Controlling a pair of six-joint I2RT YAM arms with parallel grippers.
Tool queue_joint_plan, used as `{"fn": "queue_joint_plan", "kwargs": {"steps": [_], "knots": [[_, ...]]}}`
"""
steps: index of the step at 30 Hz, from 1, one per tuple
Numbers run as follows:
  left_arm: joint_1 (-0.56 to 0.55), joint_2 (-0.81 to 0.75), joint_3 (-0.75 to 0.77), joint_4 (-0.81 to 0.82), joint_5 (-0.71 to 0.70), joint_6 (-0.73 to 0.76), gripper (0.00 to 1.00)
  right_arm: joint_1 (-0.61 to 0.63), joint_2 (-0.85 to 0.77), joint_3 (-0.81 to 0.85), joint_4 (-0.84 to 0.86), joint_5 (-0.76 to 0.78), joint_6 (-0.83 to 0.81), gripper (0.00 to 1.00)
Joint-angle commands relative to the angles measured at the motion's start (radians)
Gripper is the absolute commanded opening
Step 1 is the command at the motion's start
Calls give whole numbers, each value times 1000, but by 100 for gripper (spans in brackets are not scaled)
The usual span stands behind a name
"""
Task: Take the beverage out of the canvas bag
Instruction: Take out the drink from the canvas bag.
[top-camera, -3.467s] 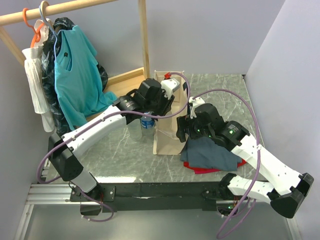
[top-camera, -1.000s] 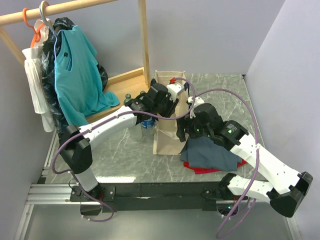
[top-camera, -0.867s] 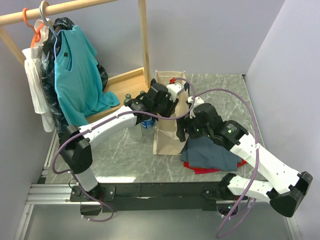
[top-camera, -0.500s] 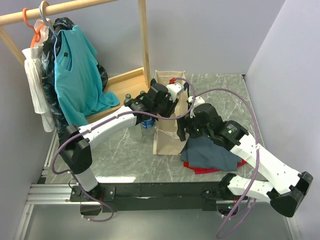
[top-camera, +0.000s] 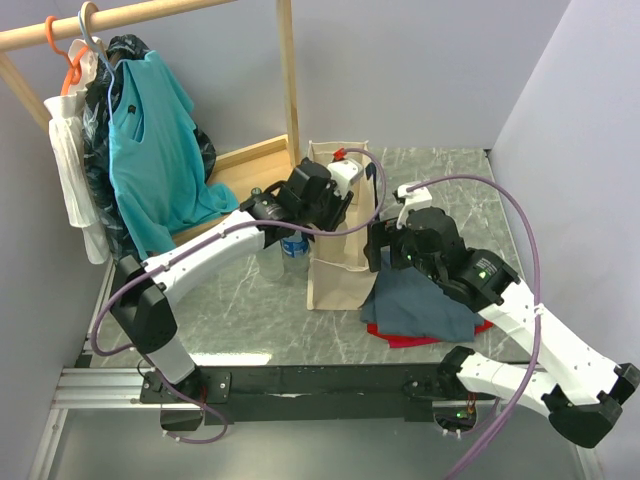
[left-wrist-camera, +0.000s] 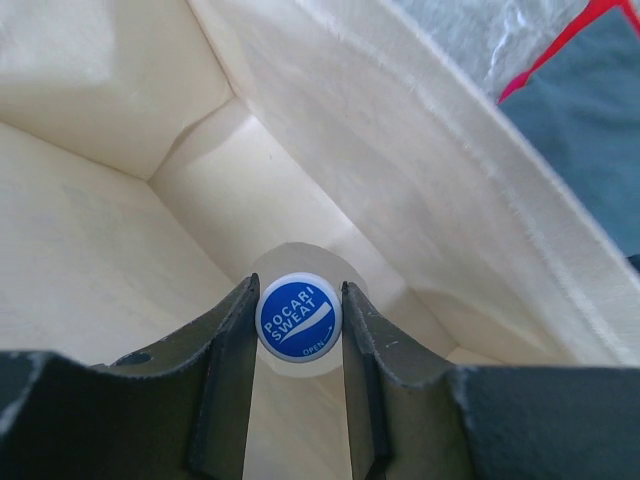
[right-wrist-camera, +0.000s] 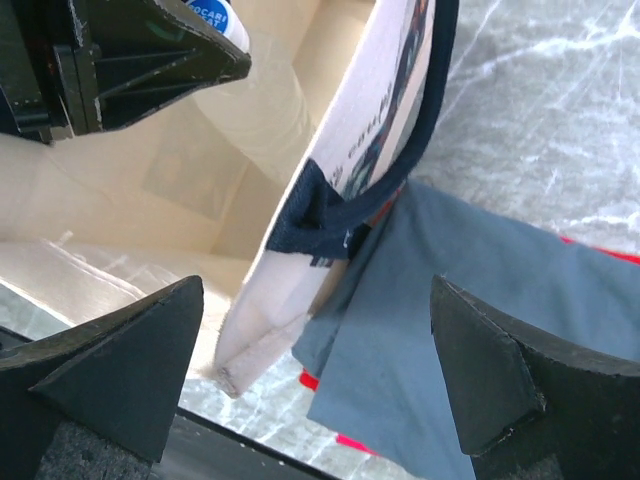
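Though half-hidden, prob. bottle (left-wrist-camera: 298, 320) in canvas bag (left-wrist-camera: 400, 200), L gripper (left-wrist-camera: 298, 289) on it.

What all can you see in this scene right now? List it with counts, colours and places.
canvas bag: one, beige with navy handles, upright at mid-table
Pocari Sweat bottle: one, blue cap, inside the bag
clear bottles: two, one with blue, on the table left of the bag
folded cloth: one, grey-blue, right of the bag
red item: one, red, under the cloth, mostly hidden
clothes rack: one, wooden, back left
garments: at least three, teal, white, dark patterned, on the rack
hangers: at least two, orange, blue-grey, on the rack
table: one, grey marble
left gripper: one, dark, shut on the bottle's cap
right gripper: one, dark, open, astride the bag's right wall
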Motion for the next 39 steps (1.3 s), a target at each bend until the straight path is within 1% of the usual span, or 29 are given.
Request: {"fn": "queue_joint_plan", "kwargs": {"steps": [1, 6, 13, 20, 23, 26, 27, 28, 29, 32, 36, 39], "knots": [[0, -95, 111, 136, -13, -3, 1, 8, -6, 49, 49, 19, -10, 100], [0, -102, 137, 145, -7, 2, 1, 6, -12, 49, 55, 20, -10, 100], [0, -124, 175, 153, -36, 17, 1, 8, -14, 40, 75, 25, -10, 100], [1, -186, 138, 237, -53, 16, 1, 8, -11, 40, 83, 25, -10, 100], [1, -223, 103, 289, -58, 11, 1, 6, -12, 40, 87, 23, -12, 100], [3, -281, 13, 396, -57, 11, 1, 6, -9, 40, 92, 22, -16, 100], [3, -290, -16, 403, -68, 6, 1, 6, -5, 38, 96, 19, -18, 100], [1, -307, -23, 405, -82, 3, 1, 6, -2, 40, 95, 22, -18, 100], [1, -316, -30, 450, -102, -3, 1, 8, 0, 41, 96, 22, -16, 100], [3, -362, -70, 512, -108, -12, 1, 8, 6, 37, 110, 16, -18, 100], [3, -436, -136, 570, -104, -9, 1, 8, 17, 40, 127, 10, -27, 100], [3, -467, -158, 587, -110, -17, 1, 6, 26, 47, 129, 6, -29, 100]]}}
